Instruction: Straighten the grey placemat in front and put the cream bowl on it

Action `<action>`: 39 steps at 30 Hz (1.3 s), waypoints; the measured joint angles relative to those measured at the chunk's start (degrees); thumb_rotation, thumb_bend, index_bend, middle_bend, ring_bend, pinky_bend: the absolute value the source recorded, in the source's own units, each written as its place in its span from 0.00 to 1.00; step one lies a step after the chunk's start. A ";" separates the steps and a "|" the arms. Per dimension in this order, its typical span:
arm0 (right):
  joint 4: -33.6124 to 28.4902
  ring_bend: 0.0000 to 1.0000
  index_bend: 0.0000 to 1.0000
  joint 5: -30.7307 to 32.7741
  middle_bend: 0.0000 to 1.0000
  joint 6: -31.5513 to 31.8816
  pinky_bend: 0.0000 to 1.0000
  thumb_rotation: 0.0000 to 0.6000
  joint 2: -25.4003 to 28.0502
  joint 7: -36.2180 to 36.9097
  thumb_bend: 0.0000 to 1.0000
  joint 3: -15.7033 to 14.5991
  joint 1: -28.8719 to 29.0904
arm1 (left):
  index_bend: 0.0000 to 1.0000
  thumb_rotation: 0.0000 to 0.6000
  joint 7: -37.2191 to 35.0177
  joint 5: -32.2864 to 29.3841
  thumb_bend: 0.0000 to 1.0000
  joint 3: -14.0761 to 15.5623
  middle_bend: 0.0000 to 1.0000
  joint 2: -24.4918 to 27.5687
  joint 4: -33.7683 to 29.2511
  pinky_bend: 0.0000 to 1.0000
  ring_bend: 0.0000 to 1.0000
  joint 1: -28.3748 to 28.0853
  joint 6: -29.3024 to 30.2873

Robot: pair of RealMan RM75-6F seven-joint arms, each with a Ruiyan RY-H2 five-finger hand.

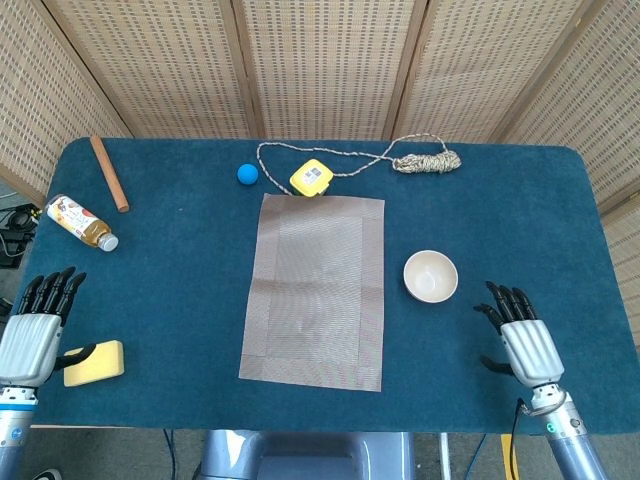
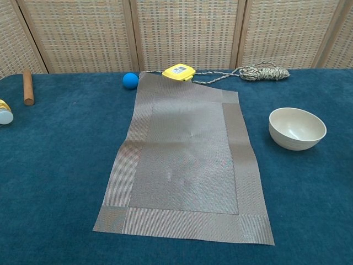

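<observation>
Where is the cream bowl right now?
In the head view the cream bowl sits on the blue table, just right of the grey placemat, not on it, ahead of the right hand.
</observation>
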 measured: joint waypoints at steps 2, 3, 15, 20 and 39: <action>1.10 0.00 0.40 0.42 0.03 -0.12 0.07 1.00 -1.74 0.09 0.15 0.77 0.51 | 0.00 1.00 -0.06 0.20 0.11 -0.29 0.00 0.01 -0.06 0.00 0.00 0.20 -0.18; 1.68 0.00 0.40 0.57 0.03 -0.21 0.08 1.00 -2.56 0.07 0.16 1.16 0.84 | 0.00 1.00 -0.09 0.29 0.11 -0.41 0.00 -0.01 -0.05 0.00 0.00 0.29 -0.27; 7.30 0.00 0.43 4.40 0.06 -5.74 0.10 1.00 -11.02 -3.78 0.25 5.94 7.44 | 0.00 1.00 -1.21 0.22 0.11 -1.78 0.00 0.04 0.41 0.00 0.00 0.93 -2.09; 9.96 0.00 0.44 8.78 0.07 -9.83 0.11 1.00 -14.09 -5.86 0.27 7.66 9.69 | 0.00 1.00 -1.82 -0.68 0.11 -2.75 0.00 0.25 0.89 0.00 0.00 1.03 -3.12; 27.59 0.00 0.69 12.70 0.24 -15.04 0.19 1.00 -24.73 -4.09 0.38 9.29 15.20 | 0.00 1.00 -4.22 -2.09 0.11 -4.87 0.00 0.36 2.22 0.00 0.00 1.40 -5.45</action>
